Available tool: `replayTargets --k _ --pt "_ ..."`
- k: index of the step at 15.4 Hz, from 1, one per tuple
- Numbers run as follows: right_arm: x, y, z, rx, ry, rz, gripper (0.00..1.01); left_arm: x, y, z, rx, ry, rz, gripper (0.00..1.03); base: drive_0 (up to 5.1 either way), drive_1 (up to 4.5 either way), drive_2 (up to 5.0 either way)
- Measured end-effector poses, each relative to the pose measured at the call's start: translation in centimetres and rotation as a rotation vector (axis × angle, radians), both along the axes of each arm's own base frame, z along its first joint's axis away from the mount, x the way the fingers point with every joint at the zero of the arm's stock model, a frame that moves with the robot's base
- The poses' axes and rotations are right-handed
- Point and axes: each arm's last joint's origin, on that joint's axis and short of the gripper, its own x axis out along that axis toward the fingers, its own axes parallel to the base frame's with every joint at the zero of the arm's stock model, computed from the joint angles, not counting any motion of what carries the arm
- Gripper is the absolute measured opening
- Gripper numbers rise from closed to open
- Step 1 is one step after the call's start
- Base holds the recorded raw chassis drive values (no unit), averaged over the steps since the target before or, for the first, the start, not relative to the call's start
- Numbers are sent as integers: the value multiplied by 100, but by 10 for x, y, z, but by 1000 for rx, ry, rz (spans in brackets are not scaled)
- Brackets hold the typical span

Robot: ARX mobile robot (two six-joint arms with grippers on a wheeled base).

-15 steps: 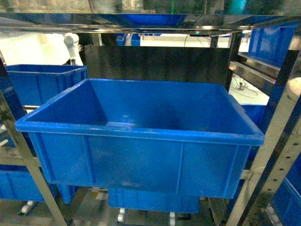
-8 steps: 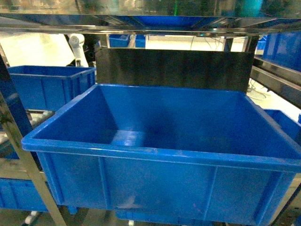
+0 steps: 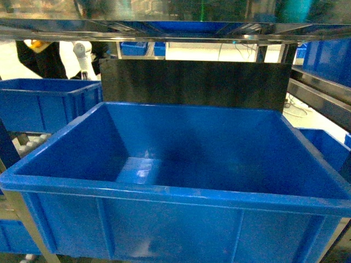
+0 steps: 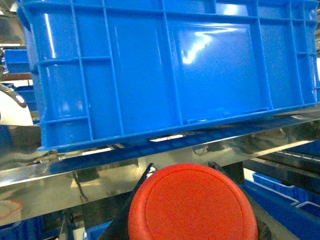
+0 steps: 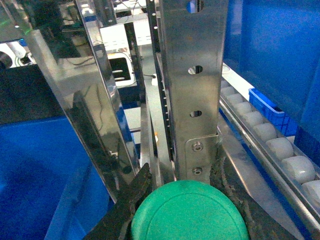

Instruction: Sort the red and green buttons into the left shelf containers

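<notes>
A round red button fills the bottom of the left wrist view, with my left gripper shut on it; its black fingers flank the cap. It sits below the front wall of a large blue container on a steel shelf rail. In the right wrist view my right gripper is shut on the green button, close in front of a perforated steel upright. The head view shows a big open blue container, nothing visible inside, and a second container to its left. Neither gripper appears in the head view.
A steel shelf runs overhead, with a black panel behind the middle bin. Another blue bin sits lower right. White rollers line a track right of the upright. A person in dark clothes stands at the back left.
The head view has drawn closer to the middle blue bin, which now looks larger and lower in the frame. A person has come into sight at the back left.
</notes>
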Motion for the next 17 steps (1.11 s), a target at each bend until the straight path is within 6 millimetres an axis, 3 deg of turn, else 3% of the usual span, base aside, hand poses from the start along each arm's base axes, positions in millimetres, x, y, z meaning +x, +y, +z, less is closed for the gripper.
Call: replayTargets --k 6,11,14,17 --pt "0 0 0 0 -1 0 31 -1 0 1 1 -8 -1 25 -2 272 -276" --pt "-6 1 2 3 1 27 31 0 0 0 1 -3 -1 25 0 0 0" --pt "-33 18 22 4 -91 142 31 0 0 0 1 -2 -1 25 0 0 0" --pt "-34 47 14 168 -65 334 31 0 0 0 0 -2 -1 25 0 0 0"
